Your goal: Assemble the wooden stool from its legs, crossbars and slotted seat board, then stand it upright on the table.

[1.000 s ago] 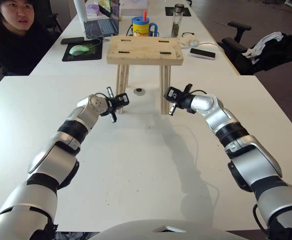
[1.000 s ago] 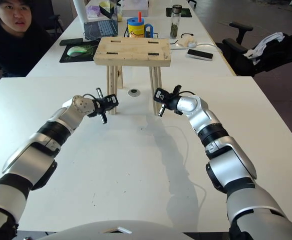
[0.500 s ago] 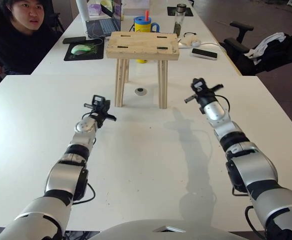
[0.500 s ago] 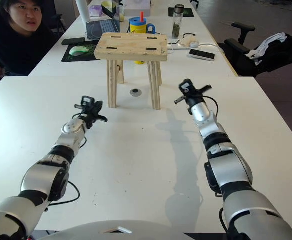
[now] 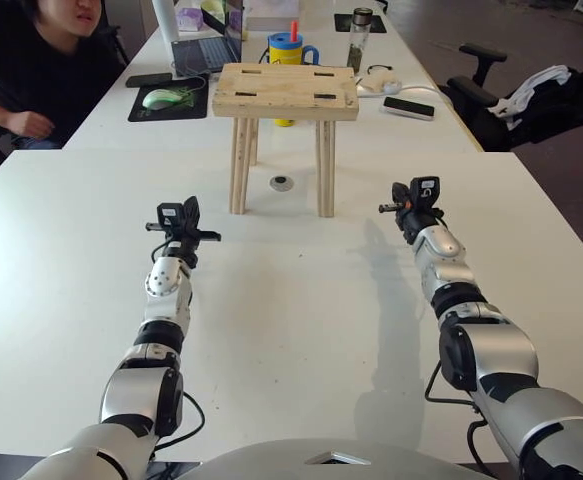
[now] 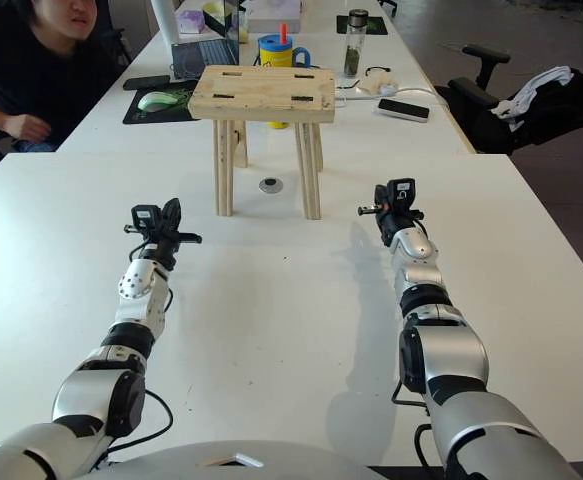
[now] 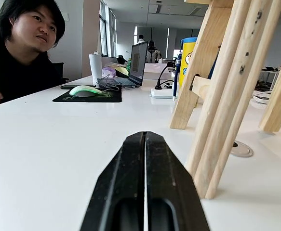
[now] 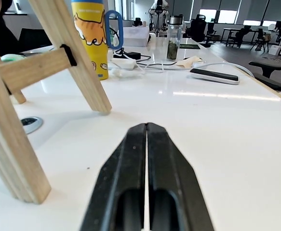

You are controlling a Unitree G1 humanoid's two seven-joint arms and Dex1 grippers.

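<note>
The wooden stool [image 5: 285, 92] stands upright on its legs at the middle back of the white table [image 5: 291, 330], slotted seat board on top, with a crossbar [image 8: 32, 69] between the legs. My left gripper [image 5: 183, 222] is held above the table to the stool's left and nearer me, shut and empty, its fingers [image 7: 145, 187] pressed together. My right gripper [image 5: 415, 196] lies to the stool's right, also shut with nothing in it; its fingers [image 8: 147, 178] point past a stool leg [image 8: 5, 139].
A round cable grommet [image 5: 281, 183] sits in the table under the stool. On the far table are a yellow mug [image 5: 285, 48], a bottle [image 5: 357, 40], a phone [image 5: 405, 106], a mouse on a pad [image 5: 157, 99] and a laptop [image 5: 204, 50]. A person sits at the back left.
Both arms have drawn back from the stool's legs and stretched out above the table, grippers now clear of the stool on either side. The stool stays standing.
</note>
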